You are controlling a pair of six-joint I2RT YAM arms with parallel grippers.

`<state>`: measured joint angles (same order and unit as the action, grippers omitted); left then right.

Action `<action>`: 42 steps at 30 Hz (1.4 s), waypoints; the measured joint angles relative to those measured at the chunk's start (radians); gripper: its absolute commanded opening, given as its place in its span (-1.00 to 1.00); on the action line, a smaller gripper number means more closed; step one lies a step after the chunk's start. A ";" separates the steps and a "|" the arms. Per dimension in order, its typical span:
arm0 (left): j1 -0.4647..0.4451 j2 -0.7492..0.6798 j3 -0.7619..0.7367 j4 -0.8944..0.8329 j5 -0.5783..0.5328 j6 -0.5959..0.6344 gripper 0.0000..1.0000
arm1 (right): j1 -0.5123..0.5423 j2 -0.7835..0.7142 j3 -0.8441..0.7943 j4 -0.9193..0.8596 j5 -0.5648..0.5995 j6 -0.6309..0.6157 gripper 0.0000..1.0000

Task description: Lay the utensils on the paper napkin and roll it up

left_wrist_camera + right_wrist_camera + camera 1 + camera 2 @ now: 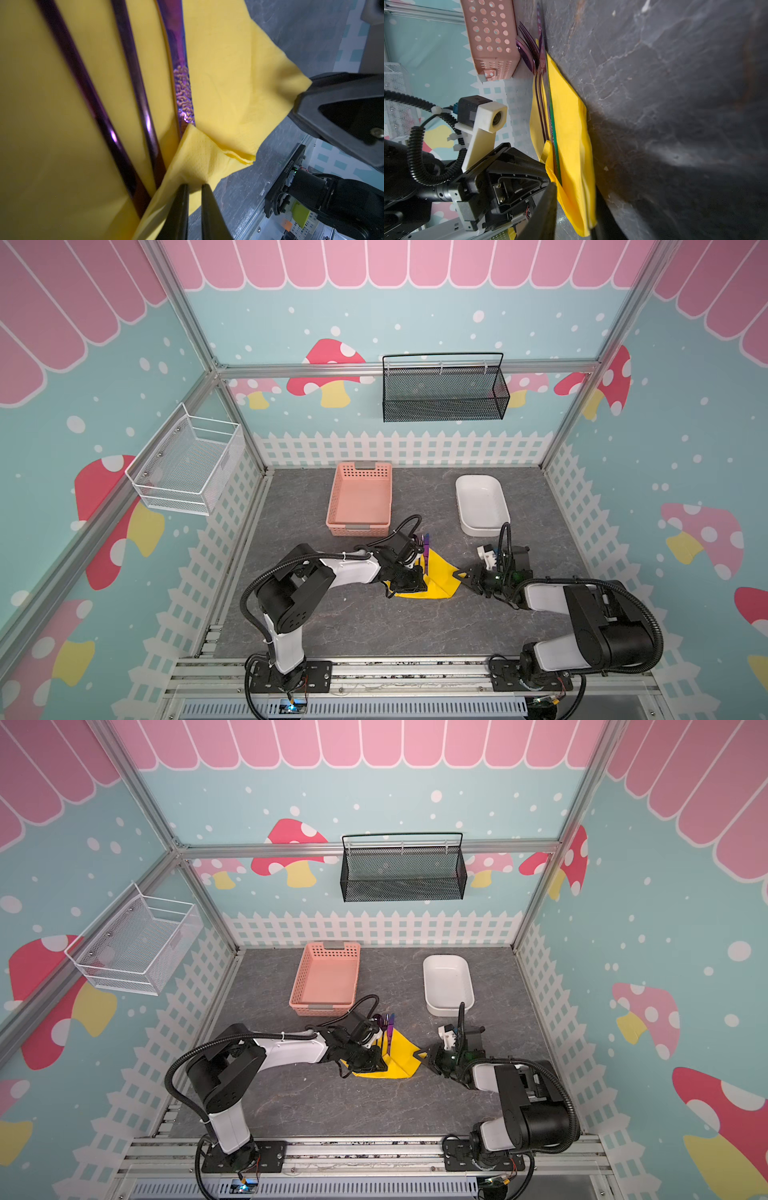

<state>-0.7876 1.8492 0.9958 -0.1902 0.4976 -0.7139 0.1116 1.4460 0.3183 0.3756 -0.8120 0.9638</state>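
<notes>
Paper napkin (440,578) gripped at one point, near the middle of the desk (332,626).
We see the left hand (194,186) clenched on a folded-over flap and the right hand (576,187) closing on the opposite corner. The utensils (137,83) lie side by side on the yellow sheet, their heads overhanging toward the back edge, near the pink basket (360,497).

Bright, even light in both top views; dim wrist views, blurred utensils (136,83), heavy shadow on tabletop (654,155)
</notes>
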 measured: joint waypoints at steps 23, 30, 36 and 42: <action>-0.033 0.001 0.077 -0.026 0.008 0.017 -0.73 | 0.000 -0.041 0.024 -0.072 0.011 -0.031 -0.88; -0.034 0.027 0.104 -0.053 -0.009 0.022 -0.73 | 0.002 -0.083 0.037 -0.096 0.010 -0.031 -0.93; -0.034 0.047 0.105 -0.069 -0.015 0.023 -0.75 | 0.027 -0.101 0.051 -0.101 0.011 -0.026 -0.99; -0.034 0.048 0.113 -0.076 -0.019 0.023 -0.75 | 0.066 -0.101 0.077 -0.110 0.018 -0.013 -1.00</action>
<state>-0.8211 1.8973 1.1084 -0.2657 0.4782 -0.6914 0.1772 1.3449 0.3958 0.2657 -0.7940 0.9504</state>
